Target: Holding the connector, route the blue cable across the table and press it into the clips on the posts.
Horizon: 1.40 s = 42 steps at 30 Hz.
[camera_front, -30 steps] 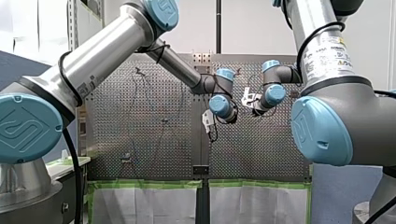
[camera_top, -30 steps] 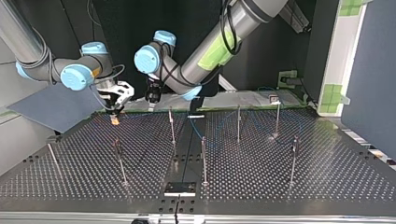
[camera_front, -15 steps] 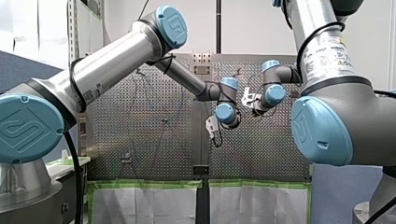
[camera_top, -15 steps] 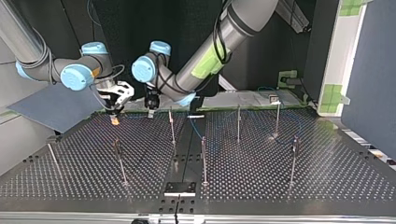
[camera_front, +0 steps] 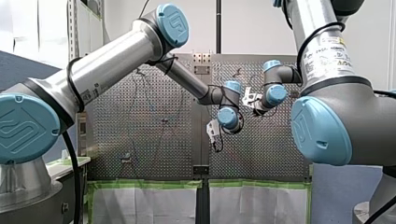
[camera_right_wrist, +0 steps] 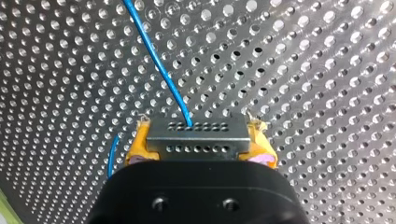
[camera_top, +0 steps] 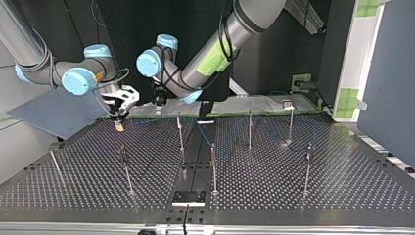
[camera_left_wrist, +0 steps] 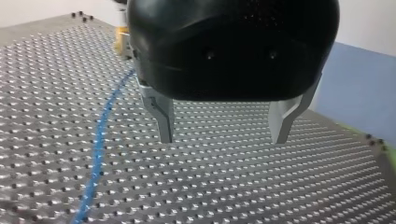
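Observation:
In the right wrist view my right gripper [camera_right_wrist: 200,145] is shut with its yellow pads [camera_right_wrist: 138,145] on a flat grey connector [camera_right_wrist: 198,129]. The blue cable [camera_right_wrist: 154,56] leaves the connector and runs ahead over the perforated plate. In the top view this gripper [camera_top: 119,122] hangs low at the far left of the table. My left gripper [camera_left_wrist: 224,135] is open, its metal fingers [camera_left_wrist: 164,122] bare and well above the plate. The blue cable [camera_left_wrist: 99,158] lies beside one of those fingers. My left gripper [camera_top: 157,108] hovers close beside the right one, at the table's far edge.
Several thin metal posts stand on the plate, among them one [camera_top: 180,132] near the middle, one [camera_top: 250,128] further right and one [camera_top: 126,169] nearer the camera. More blue cable [camera_top: 207,137] lies among them. A dark block [camera_top: 189,197] sits at the near edge.
My left arm has swung toward the top view's left, bringing its open gripper closer to the right gripper. The right gripper has stayed put, still shut on the connector.

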{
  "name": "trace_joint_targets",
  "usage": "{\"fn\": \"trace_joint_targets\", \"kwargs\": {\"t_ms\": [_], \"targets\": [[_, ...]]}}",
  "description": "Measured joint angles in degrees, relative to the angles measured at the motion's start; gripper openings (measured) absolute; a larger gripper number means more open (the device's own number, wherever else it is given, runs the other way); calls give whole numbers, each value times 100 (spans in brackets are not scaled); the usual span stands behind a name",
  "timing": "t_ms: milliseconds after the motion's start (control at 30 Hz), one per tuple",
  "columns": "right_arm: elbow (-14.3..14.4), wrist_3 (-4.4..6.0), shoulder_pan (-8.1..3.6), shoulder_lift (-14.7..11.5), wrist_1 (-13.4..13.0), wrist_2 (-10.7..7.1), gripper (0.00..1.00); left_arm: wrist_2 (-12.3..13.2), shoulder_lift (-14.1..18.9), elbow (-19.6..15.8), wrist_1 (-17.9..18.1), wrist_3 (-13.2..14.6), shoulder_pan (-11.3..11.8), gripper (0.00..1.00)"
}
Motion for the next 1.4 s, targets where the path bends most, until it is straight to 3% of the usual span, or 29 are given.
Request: {"fn": "trace_joint_targets", "kwargs": {"t_ms": [333, 733, 1100, 1400], "targets": [[0, 20, -17, 0, -26, -92, 0, -487, 13, -448, -8, -79, -47, 99], [0, 21, -40, 0, -73, -98, 0, -619, 16, -130, 45, -72, -197, 99], [0, 21, -61, 0, -93, -97, 0, -1158, 50, -98, 180, -169, -258, 99], [0, 21, -64, 0, -114, -100, 0, -1228, 64, 53, 343, -78, -282, 99]]}}
